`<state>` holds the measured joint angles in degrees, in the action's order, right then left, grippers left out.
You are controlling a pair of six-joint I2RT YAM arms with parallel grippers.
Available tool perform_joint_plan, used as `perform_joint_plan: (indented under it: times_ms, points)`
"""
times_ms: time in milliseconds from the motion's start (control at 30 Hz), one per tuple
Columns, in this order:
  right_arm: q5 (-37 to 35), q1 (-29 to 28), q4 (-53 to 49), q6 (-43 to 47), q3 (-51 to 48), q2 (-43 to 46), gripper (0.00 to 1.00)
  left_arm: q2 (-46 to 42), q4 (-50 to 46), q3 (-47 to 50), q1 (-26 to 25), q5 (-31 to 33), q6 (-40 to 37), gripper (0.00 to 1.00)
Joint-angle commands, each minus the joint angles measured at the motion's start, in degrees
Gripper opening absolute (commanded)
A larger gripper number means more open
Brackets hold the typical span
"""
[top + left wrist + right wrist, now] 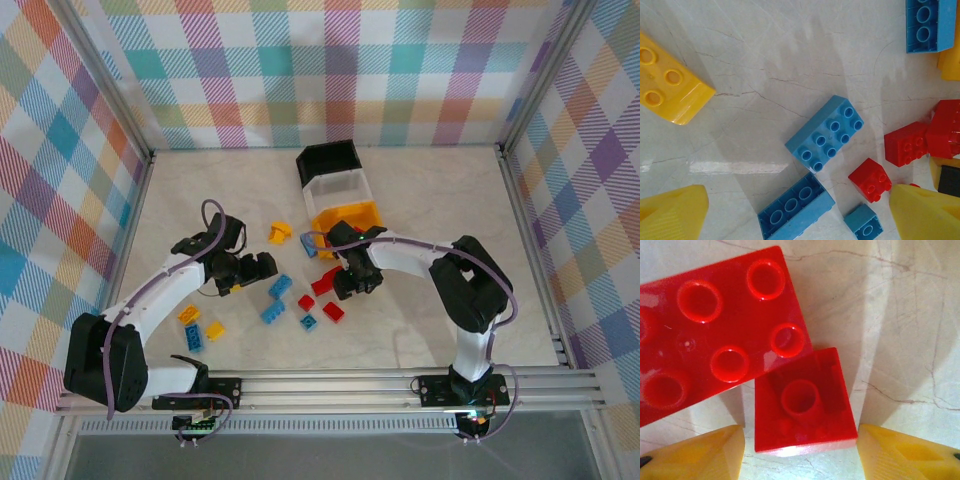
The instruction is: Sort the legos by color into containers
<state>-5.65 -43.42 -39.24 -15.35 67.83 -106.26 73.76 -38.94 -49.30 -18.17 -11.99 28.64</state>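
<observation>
The containers stand in a row at the back middle: black [330,158], white [338,187], yellow-orange [346,216]. Red, blue and yellow legos lie scattered on the table in front of them. My left gripper [262,268] [800,220] is open above the blue legos, and an upturned long blue brick [796,212] lies between its yellow fingertips [675,215]. A studs-up blue brick [825,132] lies just beyond it. My right gripper [347,284] [802,455] is open low over a small upturned red brick [802,400], with a small gap on the left side only. A larger red brick [715,335] overlaps that brick's far corner.
Near the left gripper lie a small blue brick [863,225], small red bricks [870,179] and a yellow brick [670,85]. More yellow and blue legos [200,325] sit at the front left. A yellow brick [280,232] lies left of the bins. Checkered walls enclose the table.
</observation>
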Motion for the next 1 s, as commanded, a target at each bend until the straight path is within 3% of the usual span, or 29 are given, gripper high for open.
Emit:
perform_joint_plan:
  times_ms: [0, 333, 633, 733, 967]
  points:
    - [-3.66, 0.35, 2.33, 1.23, 0.04, 0.35, 0.61, -0.05, -1.45, -0.5, 0.46, 0.04, -0.79, 0.93]
    - [-2.35, 0.62, 4.76, 6.3, 2.11, -3.18, 0.59, 0.91, -1.74, -0.43, 0.51, -0.71, -0.92, 0.93]
    - [-1.38, 0.68, 1.96, 3.91, -0.11, 1.94, 0.31, 0.6, -1.23, 0.19, 0.67, -0.84, -0.61, 0.94]
    - [-1.4, 0.71, -0.79, 2.34, 0.12, 6.74, 0.3, 0.68, -0.84, -0.08, 0.3, -1.03, -1.01, 0.93]
    - [1.35, 2.8, -7.31, 0.07, 9.99, 12.76, 0.31, 3.27, -4.05, -5.81, -7.65, 2.91, -6.11, 0.92]
